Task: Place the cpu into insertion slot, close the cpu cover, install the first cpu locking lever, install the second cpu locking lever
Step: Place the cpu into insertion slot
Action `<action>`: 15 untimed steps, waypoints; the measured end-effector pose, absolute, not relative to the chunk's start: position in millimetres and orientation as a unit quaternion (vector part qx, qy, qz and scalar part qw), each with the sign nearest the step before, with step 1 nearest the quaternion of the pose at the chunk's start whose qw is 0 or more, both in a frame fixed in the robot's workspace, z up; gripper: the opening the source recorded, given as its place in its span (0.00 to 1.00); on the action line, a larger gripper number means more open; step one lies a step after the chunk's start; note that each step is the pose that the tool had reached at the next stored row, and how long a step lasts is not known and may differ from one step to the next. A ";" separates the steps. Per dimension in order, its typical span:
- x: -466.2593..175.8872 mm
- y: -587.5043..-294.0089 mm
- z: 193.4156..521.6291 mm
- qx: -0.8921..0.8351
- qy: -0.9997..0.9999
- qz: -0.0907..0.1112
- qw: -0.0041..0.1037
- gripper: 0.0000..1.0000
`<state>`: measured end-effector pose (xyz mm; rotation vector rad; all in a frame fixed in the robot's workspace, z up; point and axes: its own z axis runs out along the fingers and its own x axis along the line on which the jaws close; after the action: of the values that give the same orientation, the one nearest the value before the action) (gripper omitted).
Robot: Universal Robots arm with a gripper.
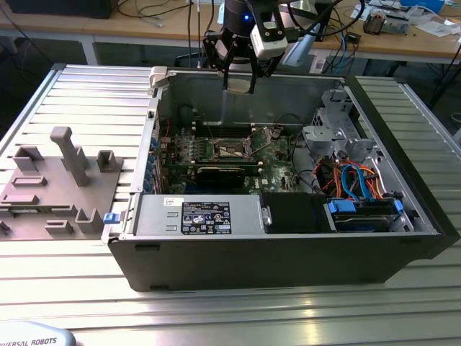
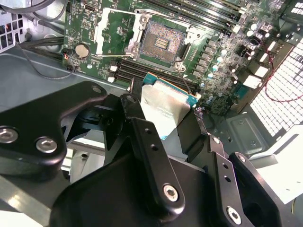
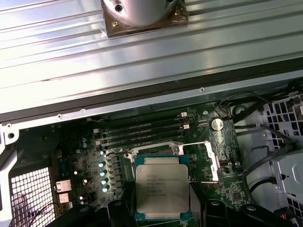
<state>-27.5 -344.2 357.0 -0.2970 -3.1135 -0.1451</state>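
Cpu point(image 3: 162, 187), one: pinched by opposite edges in the claw point(image 1: 239, 81), metal face kept level, likely so it would meet the socket squarely. It hung over the open computer case. Insertion slot point(image 2: 161, 45), one: bare, mid-motherboard point(image 2: 215, 61). Cpu cover point(image 2: 113, 32), one: swung open beside the slot, presumably to leave the way clear.

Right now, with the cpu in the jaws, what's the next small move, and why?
Probably a slow descent toward the slot, correcting sideways as needed. The jaws are shut on the cpu, well above the board; the slot is bare and the cover is swung open beside it.
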 end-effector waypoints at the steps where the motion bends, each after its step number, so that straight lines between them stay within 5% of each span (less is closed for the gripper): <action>1: -27.5 -344.2 357.0 -0.095 -0.994 -0.046 0.005 0.54; 15: -27.5 -344.2 357.0 -0.099 -0.994 -0.046 0.005 0.54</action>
<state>-27.5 -344.2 357.0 -0.3101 -3.1126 -0.1452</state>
